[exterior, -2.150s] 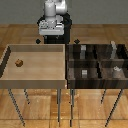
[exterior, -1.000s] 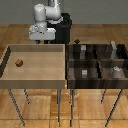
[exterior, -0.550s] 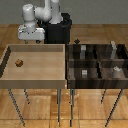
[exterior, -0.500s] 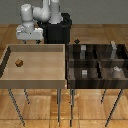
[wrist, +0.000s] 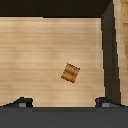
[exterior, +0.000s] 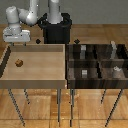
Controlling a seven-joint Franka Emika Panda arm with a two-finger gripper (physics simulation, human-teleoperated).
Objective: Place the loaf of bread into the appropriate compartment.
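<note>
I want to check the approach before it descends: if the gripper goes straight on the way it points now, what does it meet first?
Probably the loaf of bread, on the light-wood tray floor; nothing shows between it and the gripper. Depth is unclear.

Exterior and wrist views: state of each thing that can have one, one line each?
loaf of bread: lying loose on the floor of the light-wood tray, not gripped.
hand: above the tray's far edge, holding nothing; open or shut cannot be told.
divided bin: no bread in it.
compartment: holds only its small pale grey cube.
</note>
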